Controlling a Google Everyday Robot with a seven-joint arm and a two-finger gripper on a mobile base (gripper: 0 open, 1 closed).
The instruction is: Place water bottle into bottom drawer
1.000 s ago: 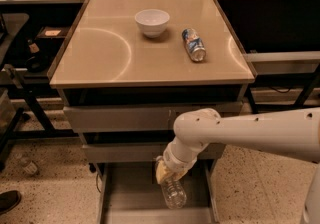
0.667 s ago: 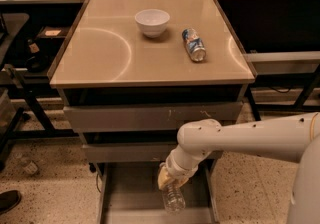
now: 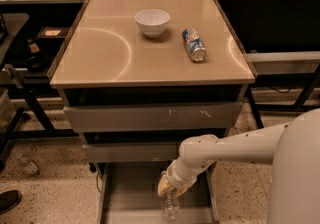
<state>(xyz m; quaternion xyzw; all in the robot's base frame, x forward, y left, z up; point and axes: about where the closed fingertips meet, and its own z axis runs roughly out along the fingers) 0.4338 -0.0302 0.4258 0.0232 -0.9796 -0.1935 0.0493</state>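
The water bottle is clear plastic and hangs upright from my gripper, low over the right part of the open bottom drawer. My gripper has yellowish fingers and is shut on the bottle's upper end. My white arm reaches in from the lower right. The drawer is a shallow grey tray pulled out below the two upper drawers. I cannot tell whether the bottle's base touches the drawer floor.
A white bowl and a blue-and-white can lying on its side are on the tan table top. Dark shelving stands at both sides. A speckled floor lies around the cabinet. A shoe tip shows at lower left.
My arm and gripper have sunk a little lower with the bottle, bringing it deeper toward the drawer floor. Bowl and can have not moved.
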